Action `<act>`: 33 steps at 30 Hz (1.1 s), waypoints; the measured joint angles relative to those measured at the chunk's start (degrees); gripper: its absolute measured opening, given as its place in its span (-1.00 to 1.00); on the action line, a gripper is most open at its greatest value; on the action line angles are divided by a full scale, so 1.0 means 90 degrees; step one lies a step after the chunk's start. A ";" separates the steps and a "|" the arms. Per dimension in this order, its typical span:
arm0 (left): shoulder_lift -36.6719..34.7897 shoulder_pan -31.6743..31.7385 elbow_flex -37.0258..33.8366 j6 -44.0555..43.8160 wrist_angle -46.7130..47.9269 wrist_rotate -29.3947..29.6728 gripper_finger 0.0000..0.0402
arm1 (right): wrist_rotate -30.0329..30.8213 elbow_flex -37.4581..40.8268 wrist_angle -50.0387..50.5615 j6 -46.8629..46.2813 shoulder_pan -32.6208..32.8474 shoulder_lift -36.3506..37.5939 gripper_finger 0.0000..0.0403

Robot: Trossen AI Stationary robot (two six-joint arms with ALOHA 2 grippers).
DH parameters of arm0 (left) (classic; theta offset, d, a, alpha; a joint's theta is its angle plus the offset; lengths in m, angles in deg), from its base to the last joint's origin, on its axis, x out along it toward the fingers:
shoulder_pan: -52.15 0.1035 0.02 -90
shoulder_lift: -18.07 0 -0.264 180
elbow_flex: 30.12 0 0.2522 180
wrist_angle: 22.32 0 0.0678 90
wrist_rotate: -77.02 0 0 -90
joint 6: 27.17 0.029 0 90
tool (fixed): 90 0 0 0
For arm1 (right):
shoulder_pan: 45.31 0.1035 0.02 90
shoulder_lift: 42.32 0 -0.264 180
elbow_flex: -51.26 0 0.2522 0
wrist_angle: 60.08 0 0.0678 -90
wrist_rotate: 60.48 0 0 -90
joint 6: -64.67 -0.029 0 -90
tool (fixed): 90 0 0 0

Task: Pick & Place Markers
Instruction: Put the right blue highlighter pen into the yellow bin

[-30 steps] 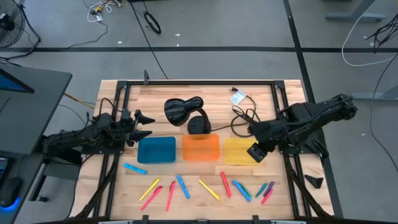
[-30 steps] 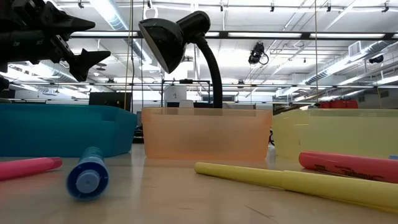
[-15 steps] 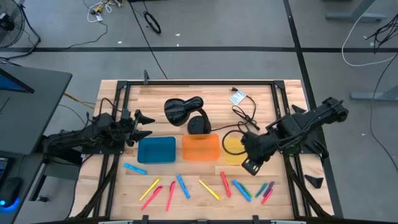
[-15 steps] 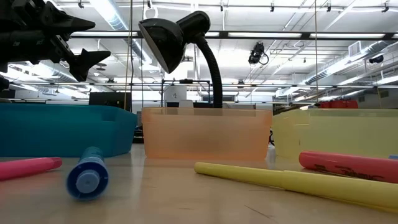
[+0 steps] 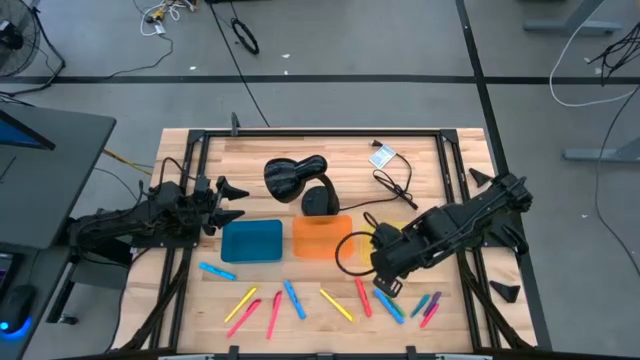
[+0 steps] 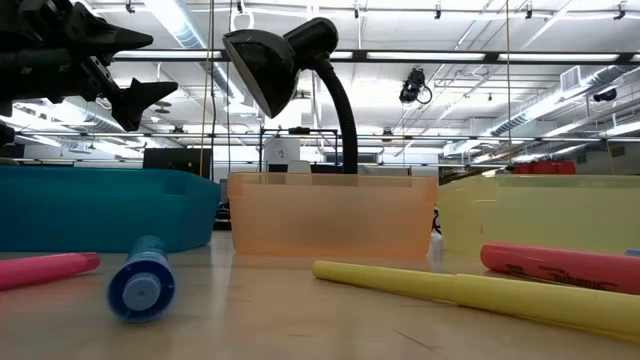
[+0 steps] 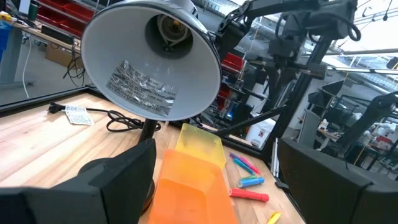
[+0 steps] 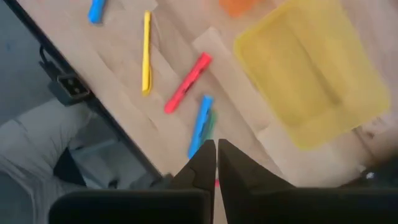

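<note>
Several markers lie flat along the table's near edge: a red marker (image 5: 362, 296) (image 8: 188, 82), a blue marker (image 8: 200, 124) with a green one beside it, a yellow marker (image 5: 337, 305) (image 8: 146, 52), and pink and blue ones further left (image 5: 274, 313). My right gripper (image 5: 386, 286) (image 8: 216, 155) hangs shut above the blue and red markers, pointing down, with nothing between its fingers. My left gripper (image 5: 225, 200) (image 6: 155, 65) waits open at the table's left, above the blue tray (image 5: 252, 241).
The blue tray, an orange tray (image 5: 322, 237) and a yellow tray (image 8: 311, 74) stand in a row at mid-table. A black desk lamp (image 5: 295, 178) stands behind the orange tray. A black cable (image 5: 345, 250) loops beside my right arm. Bare wood lies between the trays and the markers.
My right gripper has swung from above the yellow tray toward the table's near edge and leftward, ending over the markers, and has tipped to point more steeply down.
</note>
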State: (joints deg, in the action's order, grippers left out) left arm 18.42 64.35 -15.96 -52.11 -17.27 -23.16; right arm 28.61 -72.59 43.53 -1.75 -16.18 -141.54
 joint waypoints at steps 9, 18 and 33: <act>0.0002 -0.0002 0.0001 0.0001 0.0002 0.0000 0.70 | -0.0070 0.0365 0.0022 0.0264 0.0069 0.0002 -0.90; 0.0000 0.0000 0.0002 0.0001 0.0000 0.0000 0.70 | 0.0107 0.0579 -0.0008 -0.0380 0.0117 0.0002 -0.64; 0.0001 -0.0001 0.0001 0.0000 0.0001 0.0000 0.70 | 0.0219 0.0581 -0.0318 0.0011 0.0184 0.0007 0.25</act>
State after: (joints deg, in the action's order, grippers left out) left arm 18.42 64.34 -15.95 -52.11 -17.26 -23.16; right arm 30.58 -67.36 40.66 -1.65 -14.52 -141.48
